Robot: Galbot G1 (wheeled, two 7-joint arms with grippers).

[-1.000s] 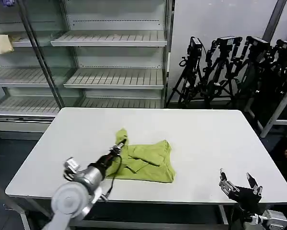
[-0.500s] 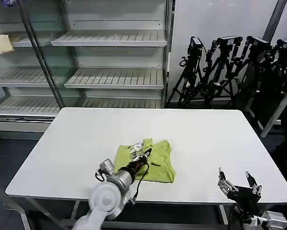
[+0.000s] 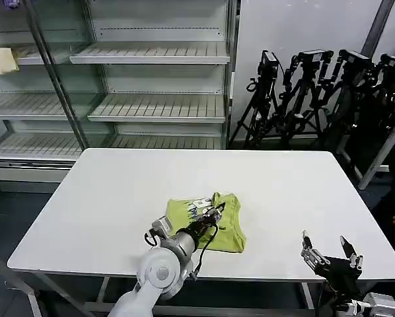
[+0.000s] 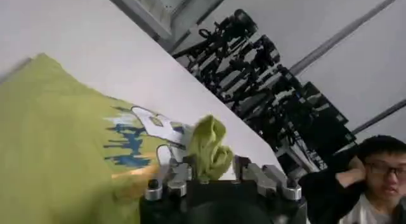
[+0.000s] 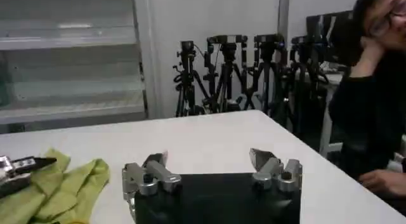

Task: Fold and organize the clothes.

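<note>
The lime yellow-green short-sleeved cotton T-shirt point(image 3: 207, 221) lies bunched on the white rectangular table point(image 3: 118, 191), towards the front edge and roughly at the middle of its width. A small white and blue printed graphic point(image 3: 199, 206) faces up on the part of the shirt nearest the left arm.

The left end effector point(image 3: 215, 212) reaches in from the front of the table and sits over the shirt. Its fingers are closed on a bunched fold of the fabric; in the left wrist view that wad of green cloth point(image 4: 209, 146) stands up between the two fingers, with the printed graphic point(image 4: 143, 139) spread flat just beyond it.

The right end effector point(image 3: 331, 254) hovers at the table's front right corner, well apart from the shirt. Its fingers are spread wide and hold nothing, which the right wrist view point(image 5: 212, 171) confirms, with the crumpled shirt point(image 5: 57, 184) off to one side.

Behind the table stand grey wire-shelved racks point(image 3: 151, 105) and a cluster of black camera tripods point(image 3: 316, 92).
</note>
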